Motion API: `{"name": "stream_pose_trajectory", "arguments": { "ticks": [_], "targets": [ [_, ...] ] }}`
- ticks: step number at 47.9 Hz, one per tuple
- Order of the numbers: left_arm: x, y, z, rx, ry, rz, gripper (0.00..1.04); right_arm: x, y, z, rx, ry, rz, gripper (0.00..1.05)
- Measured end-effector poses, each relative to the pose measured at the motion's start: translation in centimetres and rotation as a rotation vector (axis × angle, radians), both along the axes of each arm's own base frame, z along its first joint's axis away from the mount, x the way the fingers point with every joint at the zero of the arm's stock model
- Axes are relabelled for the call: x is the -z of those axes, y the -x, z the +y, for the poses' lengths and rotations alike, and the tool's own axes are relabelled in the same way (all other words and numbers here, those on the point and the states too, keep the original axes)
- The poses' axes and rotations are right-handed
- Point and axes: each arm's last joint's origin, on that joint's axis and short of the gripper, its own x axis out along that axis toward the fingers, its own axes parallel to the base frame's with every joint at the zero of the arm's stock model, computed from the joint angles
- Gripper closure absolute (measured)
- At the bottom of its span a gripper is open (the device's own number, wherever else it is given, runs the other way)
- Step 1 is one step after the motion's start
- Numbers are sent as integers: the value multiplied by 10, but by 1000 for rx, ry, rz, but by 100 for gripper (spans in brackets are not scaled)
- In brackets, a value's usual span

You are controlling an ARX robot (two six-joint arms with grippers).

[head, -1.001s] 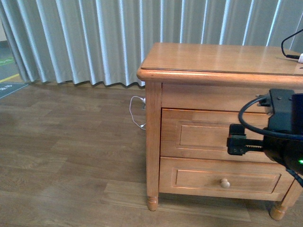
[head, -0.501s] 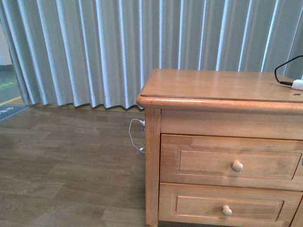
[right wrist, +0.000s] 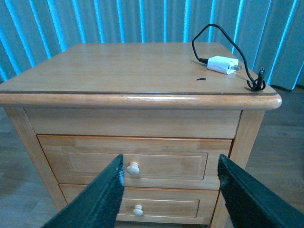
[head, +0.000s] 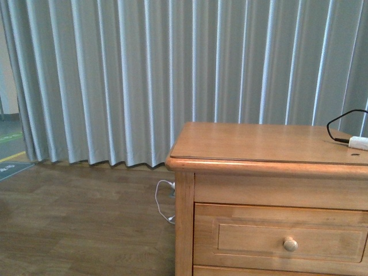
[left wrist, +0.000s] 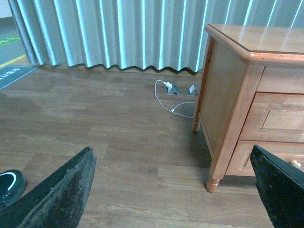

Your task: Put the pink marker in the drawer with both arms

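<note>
I can read no text anywhere; the green floor mat [left wrist: 14, 76] by the curtain [left wrist: 118, 33] carries white characters too blurred to make out.

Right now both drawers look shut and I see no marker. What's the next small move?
Probably ease the open right pincer toward the top drawer's knob: that drawer is closed, the knob sits between the fingers' view, and no pink marker shows anywhere.

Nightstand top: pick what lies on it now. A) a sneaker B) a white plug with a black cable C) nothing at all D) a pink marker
B: the right wrist view shows a white plug with a black cable on the nightstand top; no marker there.
</note>
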Motion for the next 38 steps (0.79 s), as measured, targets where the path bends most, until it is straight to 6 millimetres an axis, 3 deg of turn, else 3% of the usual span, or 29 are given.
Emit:
{"name": "stream_pose_trajectory", "arguments": {
  "ticks": [15,38],
  "targets": [
    [0,0,0,0,0,0,6,18,29,0,3,10,5,103],
    [0,0,0,0,0,0,6,36,59,0,3,12,-5,103]
  ]
}}
